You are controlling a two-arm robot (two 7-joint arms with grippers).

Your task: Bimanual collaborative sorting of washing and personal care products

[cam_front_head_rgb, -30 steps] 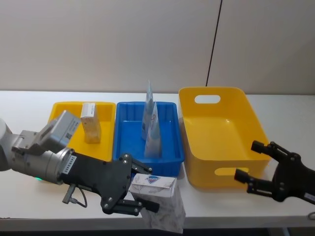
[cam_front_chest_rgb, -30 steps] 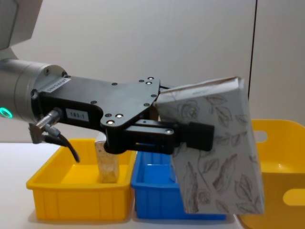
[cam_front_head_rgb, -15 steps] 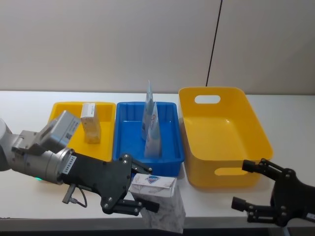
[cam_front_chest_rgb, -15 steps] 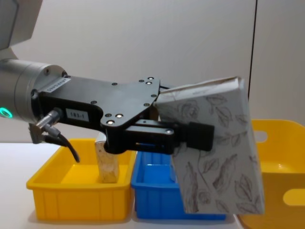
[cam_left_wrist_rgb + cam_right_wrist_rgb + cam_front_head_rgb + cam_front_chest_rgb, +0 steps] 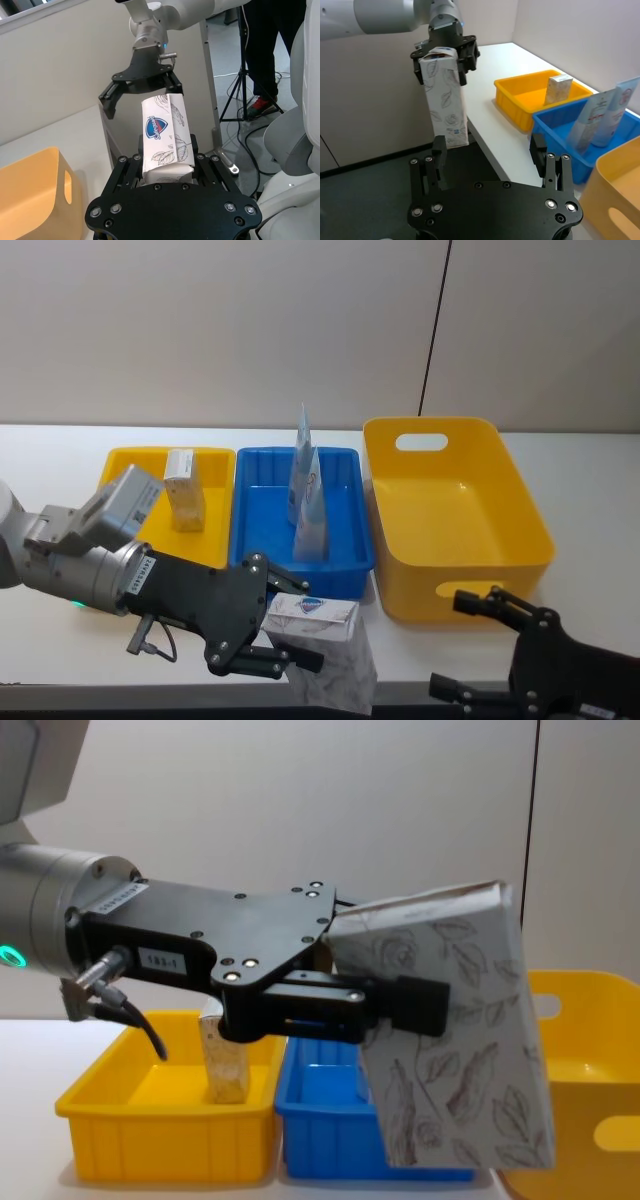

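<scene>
My left gripper (image 5: 291, 635) is shut on the white pack printed with grey-brown roses (image 5: 325, 655), holding it tilted over the table's front edge; the chest view shows the pack (image 5: 450, 1040) large and close. The right gripper (image 5: 452, 643) is open, low at the front right, its fingers turned toward the pack with a gap between them. From the right wrist the pack (image 5: 445, 100) hangs ahead of the open fingers (image 5: 439, 150). A small beige speckled box (image 5: 184, 490) stands in the small yellow bin (image 5: 125, 465). Two pale-blue pointed pouches (image 5: 308, 502) stand in the blue bin (image 5: 340, 565).
A large yellow bin (image 5: 520, 515) with handle slots sits at the right, just behind the right gripper. The three bins line the table's middle, leaving a narrow white strip of table (image 5: 60, 640) along the front edge.
The right gripper has dropped toward the front edge and shifted left, closer to the held pack. The left gripper and pack have stayed still.
</scene>
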